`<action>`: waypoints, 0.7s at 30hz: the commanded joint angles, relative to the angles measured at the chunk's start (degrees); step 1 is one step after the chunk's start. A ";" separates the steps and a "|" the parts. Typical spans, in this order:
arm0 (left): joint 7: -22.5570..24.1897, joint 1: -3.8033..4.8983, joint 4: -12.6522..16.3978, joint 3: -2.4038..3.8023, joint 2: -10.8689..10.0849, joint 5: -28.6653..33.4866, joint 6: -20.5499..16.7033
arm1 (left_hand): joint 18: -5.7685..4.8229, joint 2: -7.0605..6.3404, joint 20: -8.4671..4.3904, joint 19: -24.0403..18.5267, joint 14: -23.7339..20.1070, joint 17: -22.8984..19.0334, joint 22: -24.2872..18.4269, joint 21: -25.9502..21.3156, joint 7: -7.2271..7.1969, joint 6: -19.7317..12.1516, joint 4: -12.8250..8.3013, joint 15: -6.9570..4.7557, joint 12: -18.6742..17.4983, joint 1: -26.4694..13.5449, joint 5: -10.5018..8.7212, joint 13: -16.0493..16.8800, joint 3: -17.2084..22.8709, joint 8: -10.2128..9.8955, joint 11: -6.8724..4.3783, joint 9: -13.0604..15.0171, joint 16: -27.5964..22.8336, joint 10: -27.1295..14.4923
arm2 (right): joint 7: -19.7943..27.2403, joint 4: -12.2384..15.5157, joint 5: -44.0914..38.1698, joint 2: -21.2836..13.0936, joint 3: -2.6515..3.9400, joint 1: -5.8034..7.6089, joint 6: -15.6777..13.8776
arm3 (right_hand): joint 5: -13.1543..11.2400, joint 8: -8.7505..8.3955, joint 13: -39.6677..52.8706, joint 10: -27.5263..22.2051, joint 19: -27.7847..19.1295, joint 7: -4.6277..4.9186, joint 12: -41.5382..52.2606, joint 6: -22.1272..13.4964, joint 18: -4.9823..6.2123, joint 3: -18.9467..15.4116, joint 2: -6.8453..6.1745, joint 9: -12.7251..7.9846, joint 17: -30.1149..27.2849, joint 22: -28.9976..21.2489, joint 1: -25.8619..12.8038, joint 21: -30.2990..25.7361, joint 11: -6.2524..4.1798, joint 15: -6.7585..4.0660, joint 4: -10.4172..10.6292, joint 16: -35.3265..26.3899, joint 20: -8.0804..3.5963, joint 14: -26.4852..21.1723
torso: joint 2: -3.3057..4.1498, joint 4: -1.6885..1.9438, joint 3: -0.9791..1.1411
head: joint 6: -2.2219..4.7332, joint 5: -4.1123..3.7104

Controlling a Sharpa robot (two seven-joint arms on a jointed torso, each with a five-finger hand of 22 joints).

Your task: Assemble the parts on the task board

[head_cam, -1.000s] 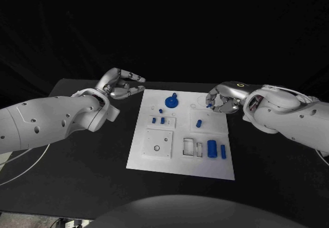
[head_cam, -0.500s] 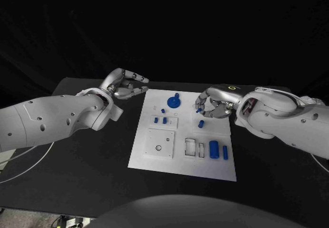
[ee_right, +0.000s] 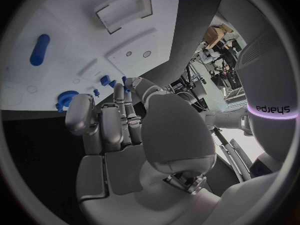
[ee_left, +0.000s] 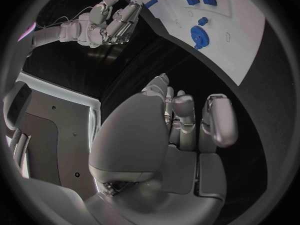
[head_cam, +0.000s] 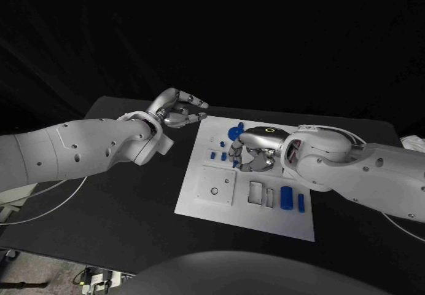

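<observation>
The white task board [head_cam: 209, 203] lies in the middle of the black table. A blue gear [head_cam: 236, 131] stands near its far edge, and two small blue blocks [head_cam: 217, 156] sit just nearer than it. Two blue cylinders [head_cam: 286, 195] lie near the board's right edge. My right hand [head_cam: 254, 151] hovers over the board's middle, right beside the blocks, and pinches a small blue part [ee_right: 125, 85] at its fingertips. My left hand [head_cam: 180, 109] hangs off the board's far-left corner with its fingers curled in on nothing. The left wrist view shows the right hand [ee_left: 112, 21], the gear [ee_left: 199, 36] and the board [ee_left: 240, 45].
A white square insert [head_cam: 215, 184] with a hole and a rectangular recess block [head_cam: 260, 193] sit on the near half of the board. My right forearm [head_cam: 354, 172] crosses above the board's right side. Black table [head_cam: 115, 215] surrounds the board.
My right hand has moved left, from the board's right edge to over its middle by the small blocks. The left hand stays curled off the far-left corner. The camera view has shifted.
</observation>
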 commanded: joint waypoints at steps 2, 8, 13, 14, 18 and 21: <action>-0.11 0.01 0.03 0.04 0.47 -1.35 0.74 | 0.60 0.38 0.16 -0.25 -0.31 -0.06 10.05 -0.14 0.28 -0.08 -0.02 -0.10 0.38 0.07 0.29 -0.05 -0.44 -0.26 0.28 -0.07 -0.30 0.03 | -1.75 -0.10 -2.71 1.47 0.01 -0.63 4.70 | -0.33 -0.43 -0.12 0.27 -0.27 0.14 -0.37 -0.35 -0.53 0.33 -0.73 -0.12 -0.14 8.20 -0.03 -0.46 0.14 0.40 0.06 -0.17 0.13 -0.04 | -0.50 0.55 -0.14 | 0.00 0.95; -0.16 0.01 0.03 0.04 0.89 -1.74 0.67 | 0.60 0.44 0.18 -0.28 -0.37 -0.09 10.04 -0.19 0.30 -0.10 -0.02 -0.07 0.40 0.06 0.31 -0.05 -0.46 -0.29 0.33 -0.09 -0.34 0.02 | -2.76 -0.60 -5.26 3.29 0.01 -1.54 5.68 | -0.35 -0.53 -0.16 0.27 -0.44 0.14 -0.43 -0.31 -0.48 0.39 -0.80 -0.22 -0.30 8.13 0.00 -0.68 0.14 0.41 0.00 -0.25 0.15 -0.13 | -0.65 0.53 -0.26 | 0.00 2.09; 0.05 0.01 0.14 0.04 1.09 -1.90 0.66 | 0.62 0.53 0.21 -0.33 -0.42 -0.11 10.01 -0.30 0.33 -0.10 -0.04 -0.04 0.43 0.12 0.34 -0.05 -0.43 -0.31 0.38 -0.11 -0.36 0.02 | -3.50 -1.08 -7.64 4.10 0.01 -2.39 5.61 | -0.36 -0.68 -0.22 0.43 -0.54 0.16 -0.46 -0.19 -0.44 0.49 -0.90 -0.40 -0.43 8.08 0.03 -0.82 0.13 0.42 -0.08 -0.32 0.17 -0.20 | -0.61 0.51 -0.26 | 0.00 2.44; 0.09 0.01 0.19 0.04 1.10 -1.97 0.64 | 0.62 0.53 0.21 -0.33 -0.42 -0.11 10.01 -0.30 0.33 -0.10 -0.04 -0.04 0.43 0.12 0.34 -0.05 -0.43 -0.31 0.38 -0.11 -0.36 0.02 | -3.60 -1.16 -7.97 4.16 0.01 -2.62 5.25 | -0.36 -0.68 -0.22 0.43 -0.54 0.16 -0.46 -0.19 -0.44 0.49 -0.90 -0.40 -0.43 8.08 0.03 -0.82 0.13 0.42 -0.08 -0.31 0.17 -0.19 | -0.60 0.52 -0.27 | 0.00 2.45; 0.11 0.01 0.30 0.04 1.23 -2.21 0.68 | 0.61 0.63 0.23 -0.34 -0.45 -0.12 10.02 -0.29 0.36 -0.07 -0.06 -0.01 0.47 0.20 0.37 -0.05 -0.40 -0.31 0.41 -0.11 -0.37 0.02 | -3.58 -1.45 -9.63 4.18 0.01 -3.68 2.81 | -0.35 -0.76 -0.25 0.62 -0.69 0.18 -0.44 -0.01 -0.39 0.57 -0.93 -0.52 -0.38 8.02 0.04 -1.02 0.10 0.41 -0.14 -0.28 0.17 -0.16 | -0.64 0.53 -0.19 | 0.00 2.65; 0.00 0.01 0.29 0.04 1.37 -2.32 0.79 | 0.63 0.68 0.24 -0.38 -0.47 -0.13 10.00 -0.37 0.38 -0.05 -0.07 0.00 0.49 0.25 0.38 -0.05 -0.38 -0.31 0.42 -0.12 -0.38 0.02 | -3.48 -1.52 -10.81 4.07 0.01 -4.34 0.67 | -0.34 -0.80 -0.26 0.72 -0.76 0.18 -0.43 0.11 -0.36 0.62 -0.98 -0.60 -0.34 7.99 0.07 -1.10 0.08 0.39 -0.20 -0.25 0.18 -0.12 | -0.61 0.53 -0.16 | 0.00 2.77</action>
